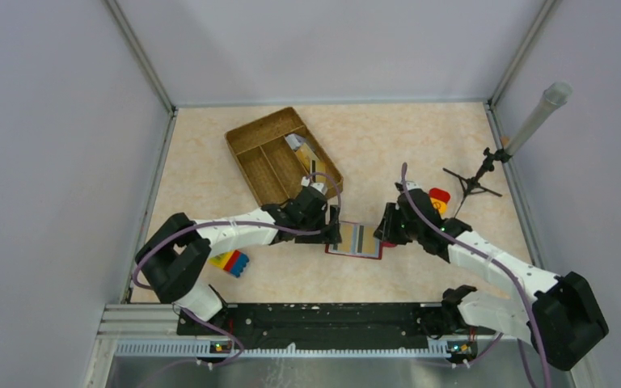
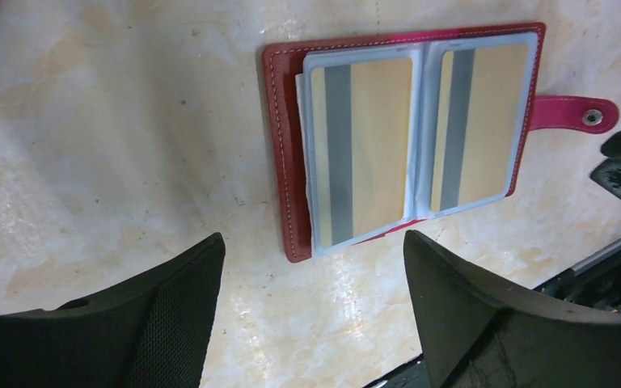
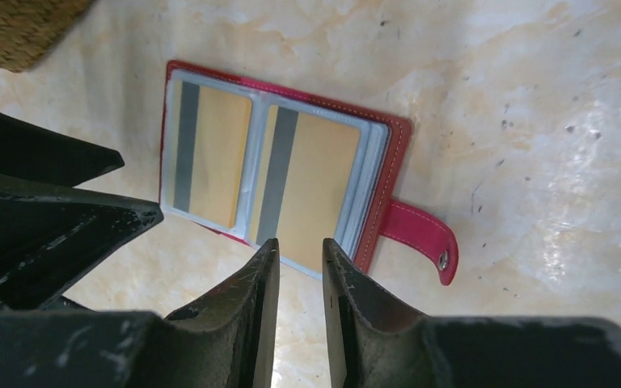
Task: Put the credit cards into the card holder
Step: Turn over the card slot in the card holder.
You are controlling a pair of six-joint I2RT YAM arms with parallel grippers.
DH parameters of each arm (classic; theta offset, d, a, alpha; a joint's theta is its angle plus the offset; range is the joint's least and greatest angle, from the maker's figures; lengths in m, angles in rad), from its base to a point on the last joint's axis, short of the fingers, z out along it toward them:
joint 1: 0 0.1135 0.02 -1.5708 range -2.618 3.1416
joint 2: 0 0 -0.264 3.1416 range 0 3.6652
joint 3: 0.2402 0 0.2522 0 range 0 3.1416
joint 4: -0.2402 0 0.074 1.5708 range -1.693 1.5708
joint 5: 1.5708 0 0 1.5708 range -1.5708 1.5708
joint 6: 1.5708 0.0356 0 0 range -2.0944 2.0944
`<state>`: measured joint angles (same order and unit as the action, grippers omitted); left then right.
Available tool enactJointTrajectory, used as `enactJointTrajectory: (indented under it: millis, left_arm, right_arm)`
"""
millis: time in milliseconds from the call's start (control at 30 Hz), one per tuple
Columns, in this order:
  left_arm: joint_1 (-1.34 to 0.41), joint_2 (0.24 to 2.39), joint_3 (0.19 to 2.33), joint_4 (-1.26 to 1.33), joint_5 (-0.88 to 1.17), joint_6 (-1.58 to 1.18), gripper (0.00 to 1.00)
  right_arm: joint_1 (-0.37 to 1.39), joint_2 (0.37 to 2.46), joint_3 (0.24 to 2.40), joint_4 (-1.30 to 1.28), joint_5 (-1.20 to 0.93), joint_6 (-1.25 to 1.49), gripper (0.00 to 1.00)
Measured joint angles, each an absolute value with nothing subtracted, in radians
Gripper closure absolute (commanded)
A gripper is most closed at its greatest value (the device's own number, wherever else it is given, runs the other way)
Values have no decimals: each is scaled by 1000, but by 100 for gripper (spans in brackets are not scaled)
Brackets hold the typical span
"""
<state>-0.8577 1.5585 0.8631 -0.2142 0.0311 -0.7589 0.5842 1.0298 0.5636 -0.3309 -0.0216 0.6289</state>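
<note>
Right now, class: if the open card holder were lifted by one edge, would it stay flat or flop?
Probably flop: the card holder lies open like a book, so the free half would likely swing at the spine. Its clear sleeves look thin, though the cards inside should stiffen them. Pushed, it would probably slide, lying flat.

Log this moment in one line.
card holder open | two credit cards sleeved | left tool open, empty | right tool narrowly open, empty
</note>
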Motion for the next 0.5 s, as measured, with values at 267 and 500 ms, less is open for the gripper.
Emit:
enactJointTrajectory:
  millis: [267, 500]
  left_arm:
    - [-858, 1569, 850, -208, 28, -767, 33]
    - [-858, 1602, 847, -192, 28, -768, 37]
  right_arm:
    - [584, 1174, 530, -271, -80, 693, 76]
    - [584, 1198, 523, -240, -95, 717, 79]
